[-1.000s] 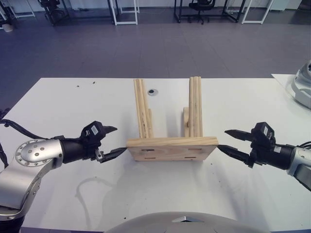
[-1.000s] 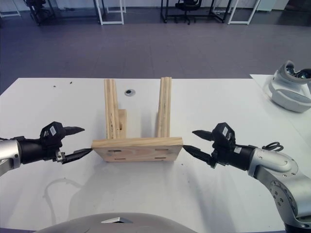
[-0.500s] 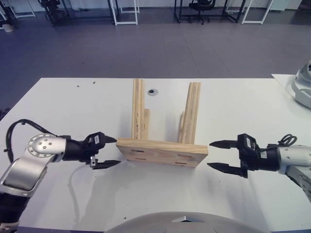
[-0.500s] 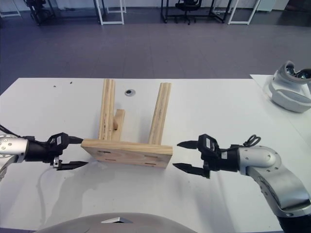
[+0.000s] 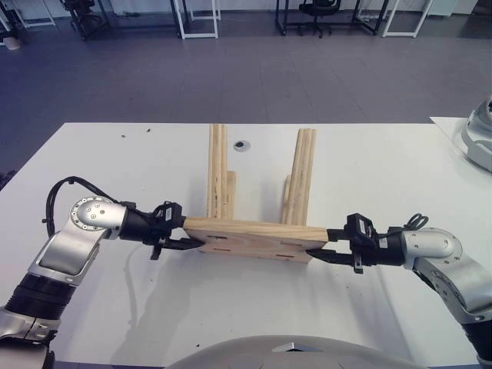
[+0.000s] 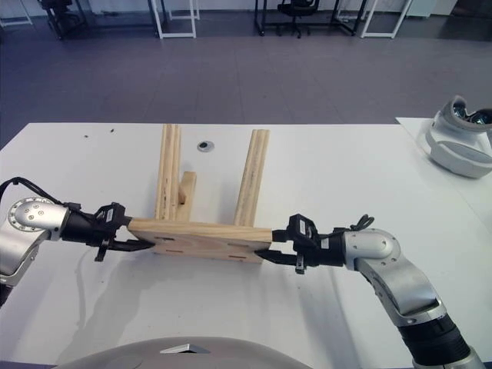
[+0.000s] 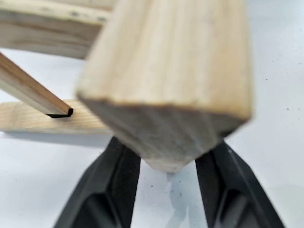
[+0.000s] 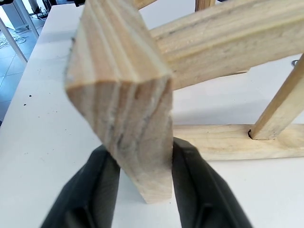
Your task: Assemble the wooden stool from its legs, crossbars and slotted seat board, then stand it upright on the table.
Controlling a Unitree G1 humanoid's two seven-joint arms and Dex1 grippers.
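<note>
The wooden stool lies on its side on the white table (image 5: 100, 169). Its slotted seat board (image 5: 254, 240) faces me and its two leg pairs (image 5: 217, 173) (image 5: 300, 175) point away. My left gripper (image 5: 187, 234) is shut on the board's left end, one finger in front and one behind. My right gripper (image 5: 327, 243) grips the right end the same way. In the left wrist view the board's end (image 7: 166, 71) sits between the black fingers (image 7: 114, 180). The right wrist view has the other end (image 8: 128, 109) between its fingers (image 8: 190, 175), with a crossbar (image 8: 237, 140) behind.
A white headset (image 6: 461, 142) rests at the table's far right edge. A small dark round cap (image 5: 244, 144) sits between the legs near the back. Bare table lies in front of the stool and to both sides.
Both grippers have moved inward from beside the stool and closed on the seat board's two ends. The stool shifted slightly left and its board now sits a little skewed.
</note>
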